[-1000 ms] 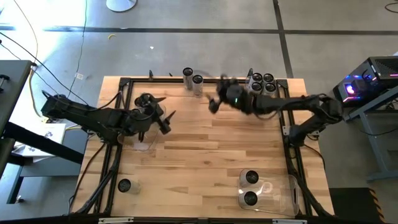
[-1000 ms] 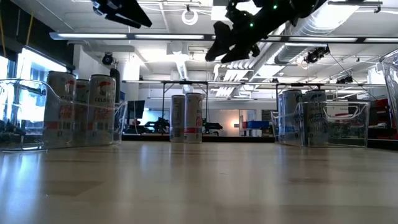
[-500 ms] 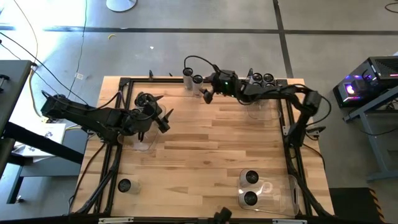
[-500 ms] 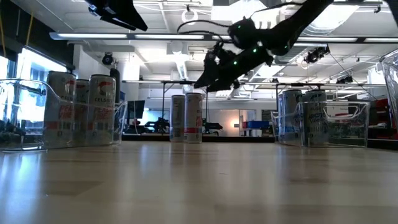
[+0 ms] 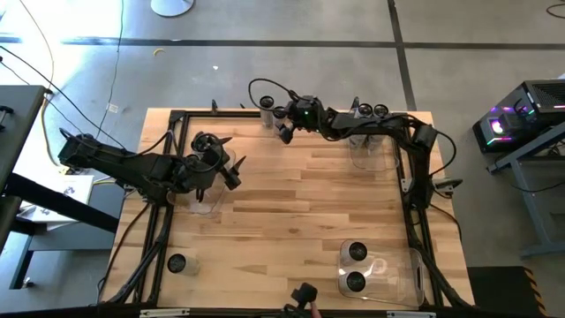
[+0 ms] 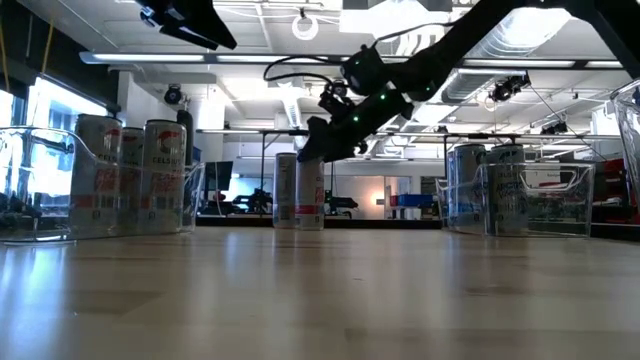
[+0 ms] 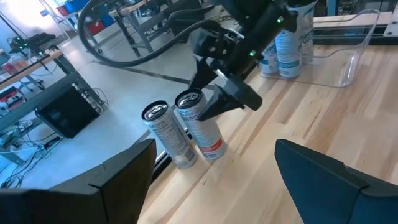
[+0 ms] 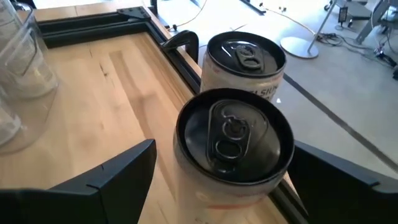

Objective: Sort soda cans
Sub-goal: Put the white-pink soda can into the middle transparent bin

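Note:
Two soda cans stand upright side by side at the table's far edge: one can [image 5: 267,104] and a nearer can [image 5: 281,114] [image 8: 233,137] [image 6: 310,190]. My right gripper [image 5: 284,128] [image 8: 221,183] [image 6: 312,150] is open and slants down over the nearer can, one finger on either side of its dark top. I see no touch. My left gripper [image 5: 228,170] [image 7: 214,180] is open, waiting high over the table's left side. More cans stand in the clear bins, and one can [image 5: 177,263] stands alone near the left front corner.
A clear bin [image 5: 371,146] with several cans sits at the far right, under my right arm. Another bin [image 5: 402,274] with two cans is at the near right. A third bin [image 6: 40,190] with cans stands under my left arm. A black frame [image 5: 177,119] borders the table. The middle is bare wood.
My right gripper has swung from the far middle toward the table's far-left, down to the two cans at the far edge, and now straddles the nearer one. The cans have not moved. A dark shape has come in at the near edge.

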`<state>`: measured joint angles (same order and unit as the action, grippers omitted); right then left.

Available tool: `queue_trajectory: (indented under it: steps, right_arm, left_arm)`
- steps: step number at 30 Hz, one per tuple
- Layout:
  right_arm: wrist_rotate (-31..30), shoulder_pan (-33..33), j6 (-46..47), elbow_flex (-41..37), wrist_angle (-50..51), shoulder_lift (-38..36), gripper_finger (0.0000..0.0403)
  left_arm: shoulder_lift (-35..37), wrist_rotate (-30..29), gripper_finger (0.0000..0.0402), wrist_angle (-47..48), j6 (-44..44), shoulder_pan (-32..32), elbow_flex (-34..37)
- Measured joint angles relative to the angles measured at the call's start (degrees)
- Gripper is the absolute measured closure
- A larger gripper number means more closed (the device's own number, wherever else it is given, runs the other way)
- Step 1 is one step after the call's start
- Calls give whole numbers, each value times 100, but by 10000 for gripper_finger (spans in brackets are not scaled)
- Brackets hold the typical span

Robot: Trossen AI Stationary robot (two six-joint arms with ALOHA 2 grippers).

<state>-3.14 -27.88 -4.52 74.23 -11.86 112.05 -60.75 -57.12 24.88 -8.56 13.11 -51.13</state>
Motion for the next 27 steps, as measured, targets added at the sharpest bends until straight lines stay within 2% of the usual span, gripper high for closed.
queue_trajectory:
  steps: [4,17,23,27]
  right_arm:
    - [1,-58,-95,5,-8,12,66]
    - [218,-179,-39,14,-371,300,159]
    - [-157,207,122,-8,168,-22,164]
    - [-349,844,286,-17,884,-372,164]
  left_arm:
    - [0,2,78,-15,-3,15,0]
    - [2,33,78,36,11,19,0]
    - [2,46,78,107,-34,32,0]
    - [2,46,78,135,-70,129,0]
